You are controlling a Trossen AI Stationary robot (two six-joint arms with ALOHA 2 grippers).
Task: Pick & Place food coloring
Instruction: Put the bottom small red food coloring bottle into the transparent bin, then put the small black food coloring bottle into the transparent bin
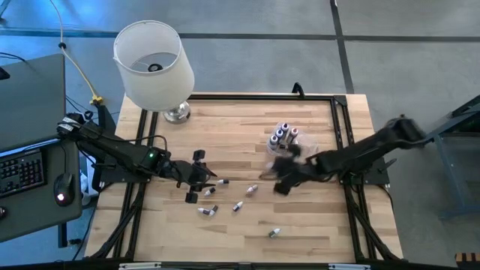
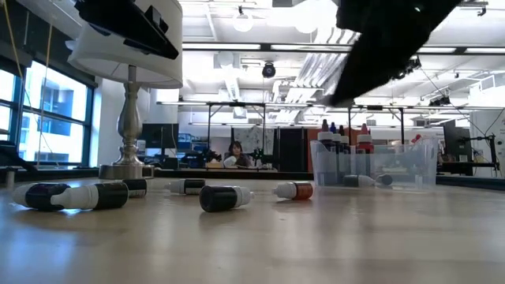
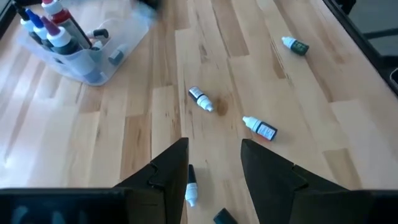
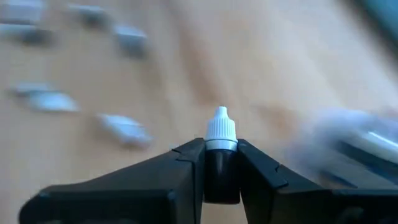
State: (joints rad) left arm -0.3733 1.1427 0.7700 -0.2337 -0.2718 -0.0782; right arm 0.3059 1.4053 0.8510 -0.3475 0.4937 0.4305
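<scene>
right gripper clamps dropper bottle, cap forward | clear tub just beside it (nearer arm) | left gripper open over strays

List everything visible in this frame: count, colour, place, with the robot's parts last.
Loose food coloring bottles: about seven, dark with white caps, lying on the table's front-middle.
Held bottle: one, dark, white cap, between the right gripper's fingers.
Clear tub: one, right of centre, several upright bottles inside.
Lamp: one, white shade, metal base, back left.
Table: one, light wood.
Person: one, far in the room behind.
Left gripper: open, above the loose bottles.
Right gripper: shut, beside the tub.
</scene>
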